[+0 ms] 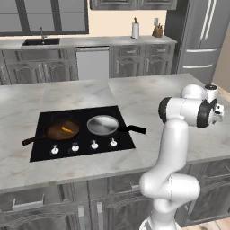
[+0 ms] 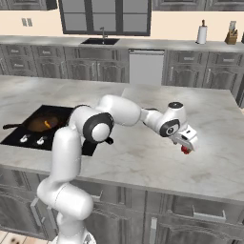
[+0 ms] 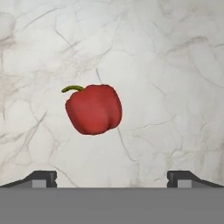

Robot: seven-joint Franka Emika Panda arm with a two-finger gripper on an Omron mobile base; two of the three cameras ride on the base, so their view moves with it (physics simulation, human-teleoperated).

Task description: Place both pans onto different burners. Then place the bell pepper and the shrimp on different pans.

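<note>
Red bell pepper [image 3: 93,109] is lying on its side on the marble counter [image 3: 175,65], ahead of and between the spread fingertips [image 3: 41,178], nearer the left one; nothing grasped. Gripper [image 2: 187,145] is hovering over it w/ jaws wide, prob. lining up a pick. Left base view is showing what the hand cam isn't: skillet [image 1: 62,129] w/ shrimp [image 1: 66,130] inside and steel pan [image 1: 103,125] sitting empty on cooktop [image 1: 45,119] burners, well off from the fingers.
</note>
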